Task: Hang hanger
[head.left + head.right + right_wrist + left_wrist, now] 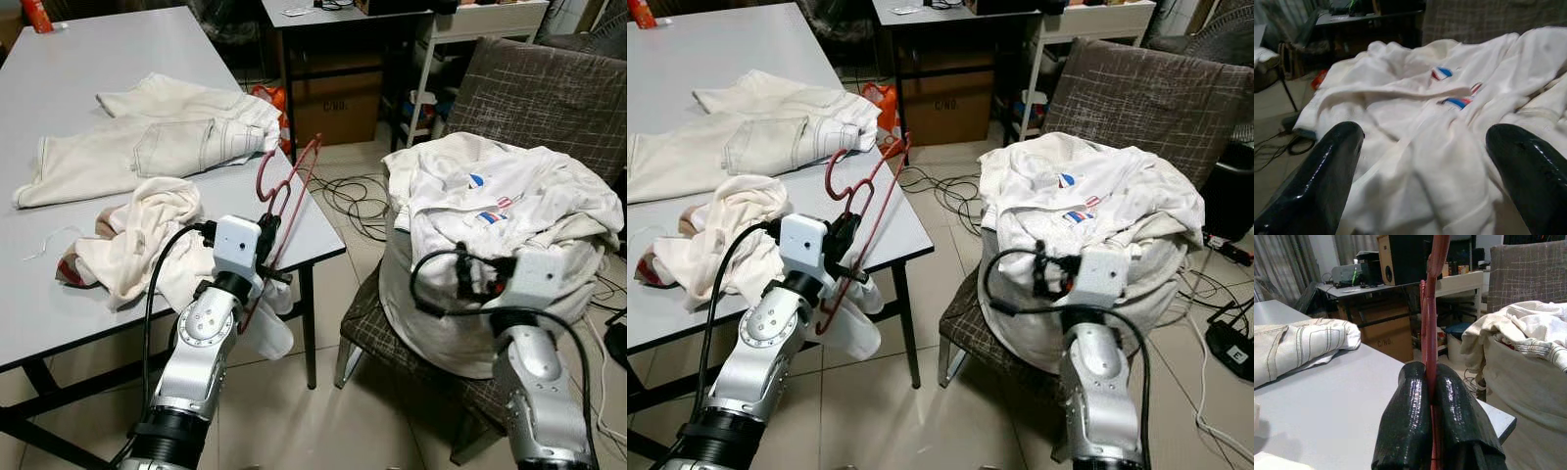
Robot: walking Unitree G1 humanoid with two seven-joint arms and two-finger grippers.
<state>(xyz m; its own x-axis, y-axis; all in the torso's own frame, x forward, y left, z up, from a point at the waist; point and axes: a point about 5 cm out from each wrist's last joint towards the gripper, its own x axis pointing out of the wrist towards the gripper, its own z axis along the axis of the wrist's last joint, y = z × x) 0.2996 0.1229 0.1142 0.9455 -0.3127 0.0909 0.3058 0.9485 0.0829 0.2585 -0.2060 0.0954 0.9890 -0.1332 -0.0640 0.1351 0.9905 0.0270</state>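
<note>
The left gripper point(1432, 401) has its two black fingers pressed together on the thin red plastic hanger point(284, 201), whose bar passes between the pads and rises upward past the fingertips, tilted, with the hook end point(838, 162) uppermost. The hanger stands over the near corner of the grey rectangular table point(118, 284), just ahead of the clamped jaws.

Beyond those jaws on the tabletop lie cream-coloured trousers with dark contrast stitching point(147, 142), spread flat. To the outer side of the left gripper sits a crumpled cream garment point(137, 235), bunched near the table edge and partly hanging off it beneath the wrist.

The right gripper point(1430, 161) hovers with its fingers spread wide apart, holding nothing. Directly ahead of its open jaws is a tall pale fabric laundry bag point(431, 294) standing on the seat of a brown checked upholstered chair point(539, 98). The bag is full to overflowing: a white garment with small red-and-blue patches point(1449, 98) is heaped over its mouth and spills down the sides, with more white cloth folded beneath it.

Past the table, a brown cardboard box point(333, 103) rests under a dark desk point(333, 18), and black cables point(353, 196) trail across the tiled floor point(323, 392).
</note>
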